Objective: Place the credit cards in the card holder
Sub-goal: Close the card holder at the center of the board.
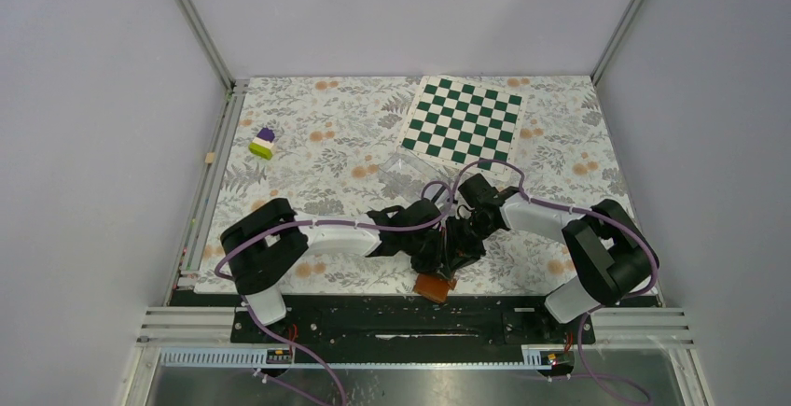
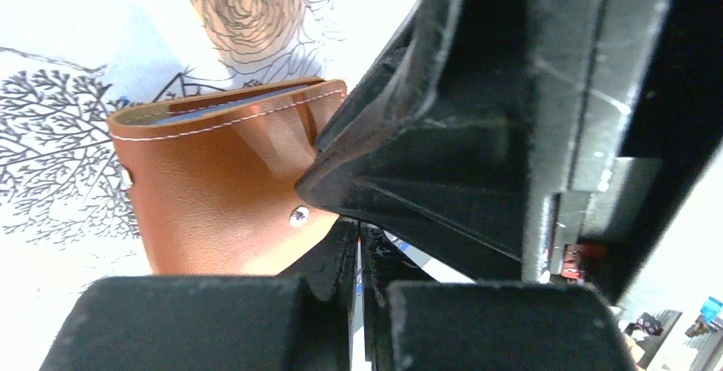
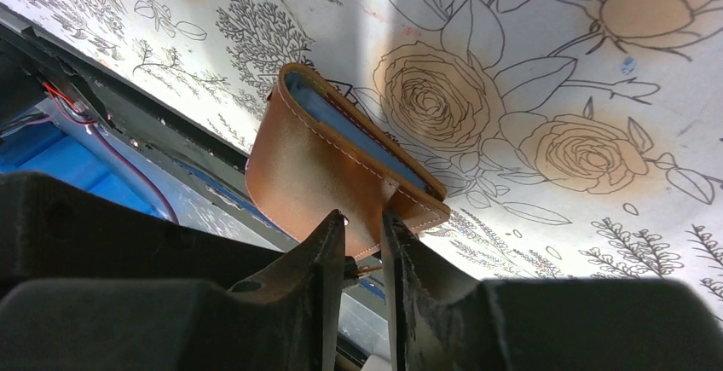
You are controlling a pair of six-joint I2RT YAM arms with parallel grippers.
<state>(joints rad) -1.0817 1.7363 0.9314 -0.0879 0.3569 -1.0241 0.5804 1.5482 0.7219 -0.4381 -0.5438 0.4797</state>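
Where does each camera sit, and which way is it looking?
Top external: above and behind, looking down on the table; left arm and right arm show.
Left wrist: on the left arm, facing the card holder; left gripper at bottom.
Right wrist: on the right arm, facing the card holder; right gripper is part open at its edge.
Shared: all show the card holder.

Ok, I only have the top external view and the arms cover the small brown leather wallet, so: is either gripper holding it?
Observer: Not the right gripper; its fingers are apart at the edge of the brown leather bifold wallet.
Operator: Is it open?
Observer: No, folded; only a sliver of pale blue lining shows along its edge.
Operator: And the other arm?
Observer: The left gripper sits at the wallet's lower corner, fingers nearly together; whether it grips, I cannot tell.
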